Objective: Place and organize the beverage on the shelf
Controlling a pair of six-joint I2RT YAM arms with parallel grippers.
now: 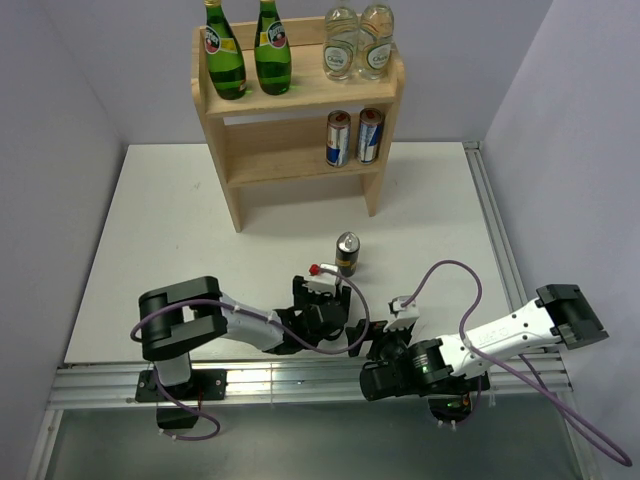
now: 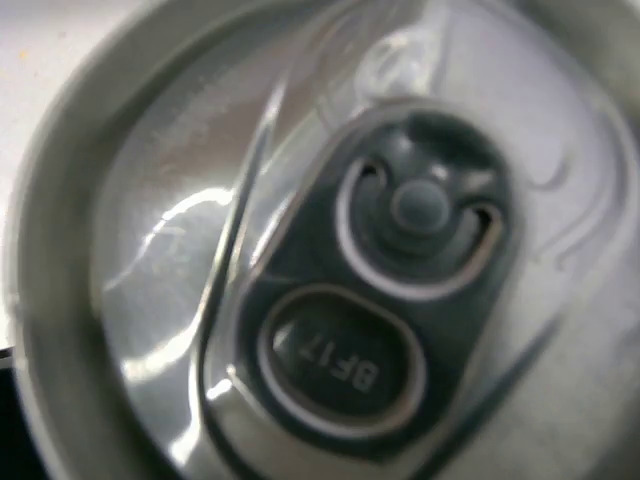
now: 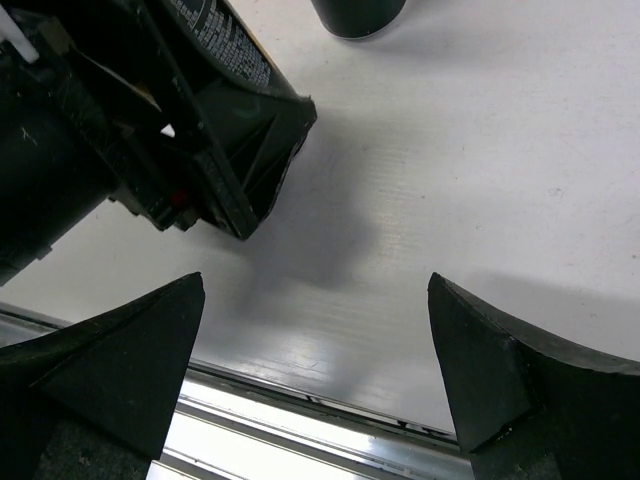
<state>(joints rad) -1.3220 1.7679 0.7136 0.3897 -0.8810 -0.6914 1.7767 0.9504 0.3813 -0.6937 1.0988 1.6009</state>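
Observation:
The wooden shelf (image 1: 222, 170) stands at the back. Two green bottles (image 1: 248, 55) are on its top tier at the left. Two blue-and-silver cans (image 1: 354, 137) are on the lower tier at the right. One dark can with a yellow band (image 1: 347, 253) stands upright on the table; its base shows in the right wrist view (image 3: 357, 12). My left gripper (image 1: 340, 318) is just in front of it, closing on the second dark can (image 2: 330, 250), whose silver top fills the left wrist view; its labelled side shows in the right wrist view (image 3: 225, 55). My right gripper (image 3: 316, 290) is open and empty, low beside the left gripper.
Two clear glass bottles (image 1: 358, 45) stand on the shelf's top tier at the right. The table's front edge and metal rail (image 3: 300, 400) lie right under my right gripper. Grey walls close in on both sides of the white table (image 1: 160, 230).

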